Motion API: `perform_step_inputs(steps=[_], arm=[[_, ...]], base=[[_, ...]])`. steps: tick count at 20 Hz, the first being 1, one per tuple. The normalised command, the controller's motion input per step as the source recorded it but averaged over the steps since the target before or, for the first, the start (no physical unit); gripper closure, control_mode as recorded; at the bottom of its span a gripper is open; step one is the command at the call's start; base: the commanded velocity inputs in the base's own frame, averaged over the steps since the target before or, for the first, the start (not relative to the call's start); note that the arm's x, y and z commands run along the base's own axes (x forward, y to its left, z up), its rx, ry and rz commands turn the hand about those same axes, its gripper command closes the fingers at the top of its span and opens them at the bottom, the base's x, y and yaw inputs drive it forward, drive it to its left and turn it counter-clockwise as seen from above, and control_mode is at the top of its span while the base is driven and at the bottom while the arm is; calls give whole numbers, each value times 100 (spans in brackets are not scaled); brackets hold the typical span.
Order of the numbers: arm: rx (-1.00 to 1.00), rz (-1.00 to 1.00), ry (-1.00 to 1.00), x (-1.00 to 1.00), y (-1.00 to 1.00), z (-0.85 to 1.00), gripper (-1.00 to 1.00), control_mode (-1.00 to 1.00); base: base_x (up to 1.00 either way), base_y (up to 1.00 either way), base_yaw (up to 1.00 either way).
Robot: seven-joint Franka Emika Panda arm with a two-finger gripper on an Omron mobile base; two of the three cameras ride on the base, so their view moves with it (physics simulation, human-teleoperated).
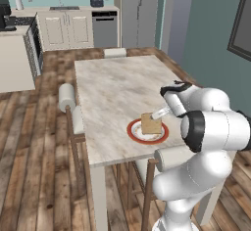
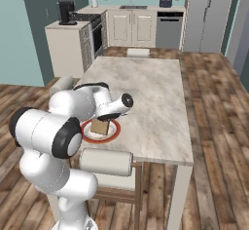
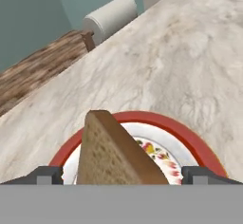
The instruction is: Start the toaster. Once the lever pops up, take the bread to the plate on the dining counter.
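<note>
The jaws [image 3: 123,175] hold the bread [image 1: 151,124] tight on both sides, just over the plate [image 1: 135,133] on the counter [image 1: 117,88] — ready to drop it.

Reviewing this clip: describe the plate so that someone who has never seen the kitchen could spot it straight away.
Find the long dining counter with the beige marbled top, in the middle of the wooden floor. Near its end closest to the robot lies the plate, round and white with a red rim. The bread, a brown slice, stands on edge on it between the gripper fingers.
</note>
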Motion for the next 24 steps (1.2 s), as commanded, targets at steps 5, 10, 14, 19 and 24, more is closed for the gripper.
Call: perform_step_inputs(steps=[5,10,14,19,24], arm=[[-13,-20,0,2,14,1,-100,-100],[-11,-21,0,0,0,12,-100,-100],[-10,-14,0,0,0,0,-100,-100],[-7,-13,3,-6,0,1,-100,-100],[-8,-9,7,0,0,16,-100,-100]], base=[[0,0,0],[0,0,0],[0,0,0],[0,0,0],[0,0,0]])
